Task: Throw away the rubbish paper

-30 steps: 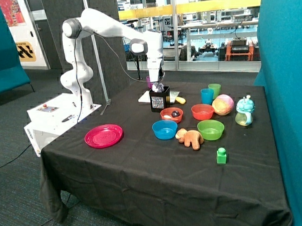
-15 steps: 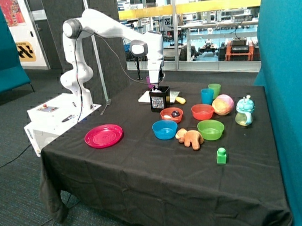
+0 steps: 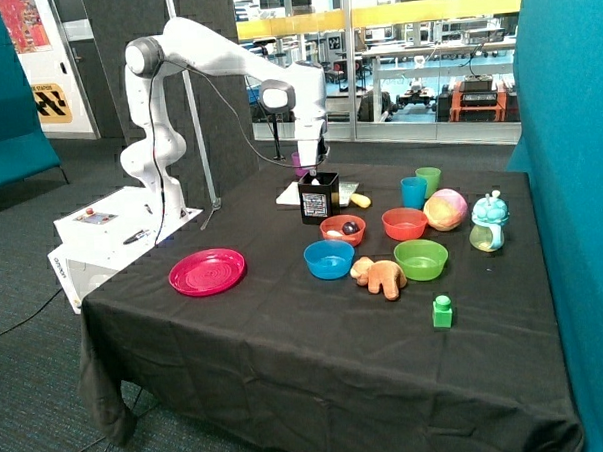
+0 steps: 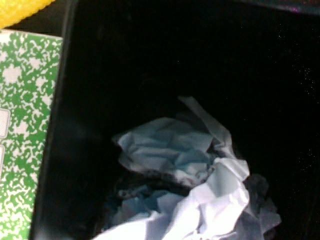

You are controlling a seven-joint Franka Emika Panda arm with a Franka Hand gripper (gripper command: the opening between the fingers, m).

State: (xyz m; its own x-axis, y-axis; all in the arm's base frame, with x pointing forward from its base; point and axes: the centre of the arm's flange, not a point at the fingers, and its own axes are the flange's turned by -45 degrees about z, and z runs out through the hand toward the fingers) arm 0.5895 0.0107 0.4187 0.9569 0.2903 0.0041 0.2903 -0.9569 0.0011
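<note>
A small black bin (image 3: 318,200) stands at the back of the black table, next to a flat white sheet (image 3: 288,195). My gripper (image 3: 317,172) hangs straight over the bin, its tip dipped into the opening. The wrist view looks down between the bin's dark walls (image 4: 80,125). Crumpled white rubbish paper (image 4: 167,150) lies at the bottom, with a second crumpled lump (image 4: 215,200) pressed against it. Whether the gripper still touches the paper does not show.
Beside the bin are a red bowl (image 3: 343,229) holding a dark object, a blue bowl (image 3: 329,259), another red bowl (image 3: 404,222) and a green bowl (image 3: 421,259). An orange plush toy (image 3: 380,276), a green block (image 3: 442,311) and a pink plate (image 3: 207,271) lie nearer the front.
A second ago the paper showed at the gripper just above the bin's rim. The gripper has since sunk lower and the paper is down inside the bin.
</note>
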